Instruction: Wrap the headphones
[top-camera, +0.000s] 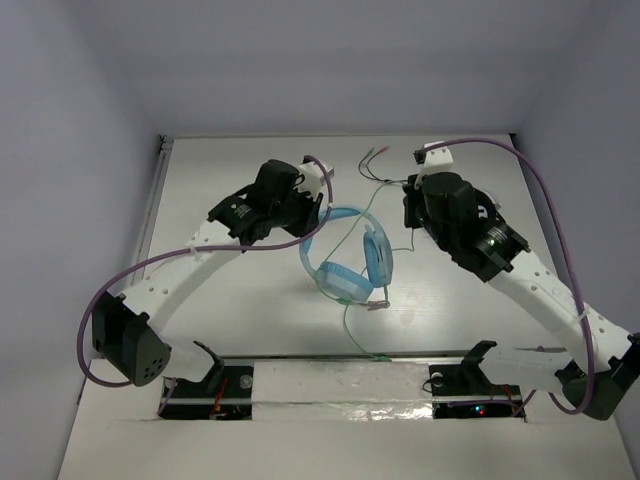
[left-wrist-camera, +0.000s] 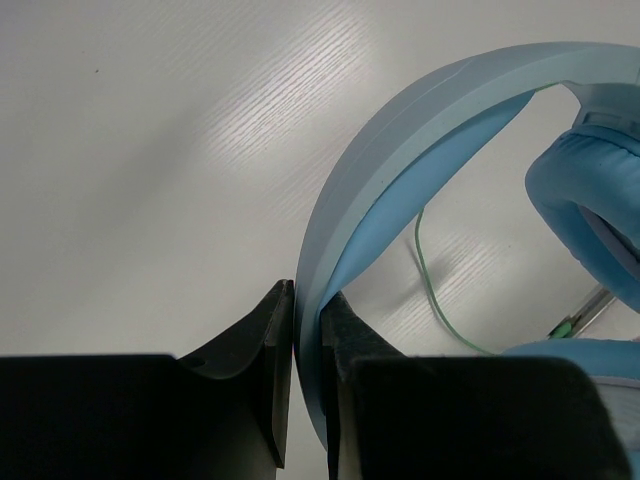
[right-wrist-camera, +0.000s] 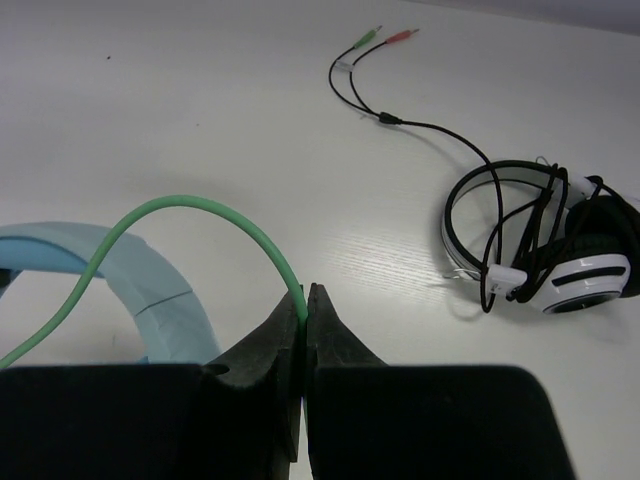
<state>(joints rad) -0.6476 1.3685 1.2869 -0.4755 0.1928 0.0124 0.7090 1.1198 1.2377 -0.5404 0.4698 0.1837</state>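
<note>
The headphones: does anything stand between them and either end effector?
Nothing visible does. The left end effector is shut on the headband of the headphones, and the right end effector is shut on their green cable. The black-and-white headphones lie off to one side, apart from both grips.

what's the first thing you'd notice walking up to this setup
At the centre of the top view sit the light-blue headphones, held from both sides. The left fingers pinch the headband, while the right fingers clamp the green cable. A black-and-white headset lies at the far right of the right wrist view.
</note>
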